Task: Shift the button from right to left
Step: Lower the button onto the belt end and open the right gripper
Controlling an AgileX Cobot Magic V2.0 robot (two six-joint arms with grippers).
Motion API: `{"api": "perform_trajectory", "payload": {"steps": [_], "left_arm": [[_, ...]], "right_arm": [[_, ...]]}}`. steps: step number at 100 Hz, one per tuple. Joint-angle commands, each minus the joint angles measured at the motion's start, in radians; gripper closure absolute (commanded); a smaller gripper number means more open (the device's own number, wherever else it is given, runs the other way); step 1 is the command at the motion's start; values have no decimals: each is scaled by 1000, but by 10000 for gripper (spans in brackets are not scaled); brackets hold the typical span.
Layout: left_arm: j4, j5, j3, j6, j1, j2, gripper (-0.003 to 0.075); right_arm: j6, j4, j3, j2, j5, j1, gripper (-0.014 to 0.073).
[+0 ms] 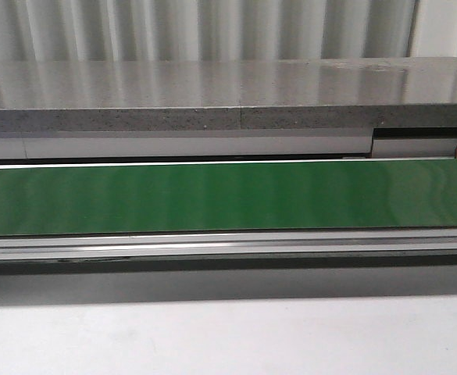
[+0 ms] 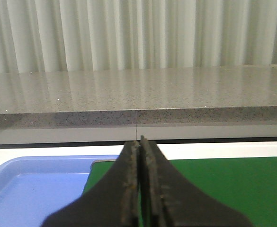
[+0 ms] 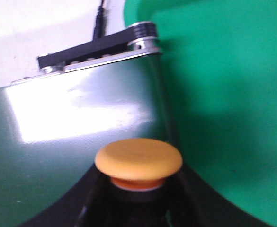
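Your right claw (image 3: 138, 208) already grips the yellow-orange mushroom-capped push button (image 3: 138, 163); carrying it leftward remains, your left claw (image 2: 139, 189) closed and empty.

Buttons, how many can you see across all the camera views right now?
1. The button shows only in the right wrist view, sitting between the right hand's fingers over the green belt. Others may lie out of view.

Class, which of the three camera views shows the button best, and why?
The right wrist view: the button fills the foreground, its orange cap clear, held in the right gripper. The front and left wrist views show no button.
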Motion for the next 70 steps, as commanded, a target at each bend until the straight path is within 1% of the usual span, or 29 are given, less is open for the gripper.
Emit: {"api": "perform_trajectory", "payload": {"steps": [1, 14, 34, 41, 48, 53, 58, 63, 70], "left_arm": [[-3, -79, 25, -5, -7, -36, 740], [-3, -79, 25, -5, -7, -36, 740], [-3, -79, 25, -5, -7, -36, 740], [-3, -79, 25, -5, -7, -36, 740], [-3, -79, 25, -5, -7, -36, 740], [-3, -79, 25, -5, -7, -36, 740], [-3, -79, 25, -5, -7, -36, 740], [-3, -79, 25, -5, -7, -36, 740], [-3, -79, 25, -5, -7, -36, 740]], "right_arm": [[-7, 15, -22, -18, -25, 35, 377], [-7, 15, -22, 19, -18, 60, 377], [-8, 15, -22, 75, -22, 63, 377], [-8, 15, -22, 80, -24, 63, 353], [-9, 15, -22, 80, -27, 64, 276], [-11, 15, -22, 80, -29, 64, 196], [-12, 15, -22, 80, -30, 64, 99], [-18, 15, -22, 80, -33, 64, 27], [-23, 16, -22, 80, -44, 65, -36]]}}
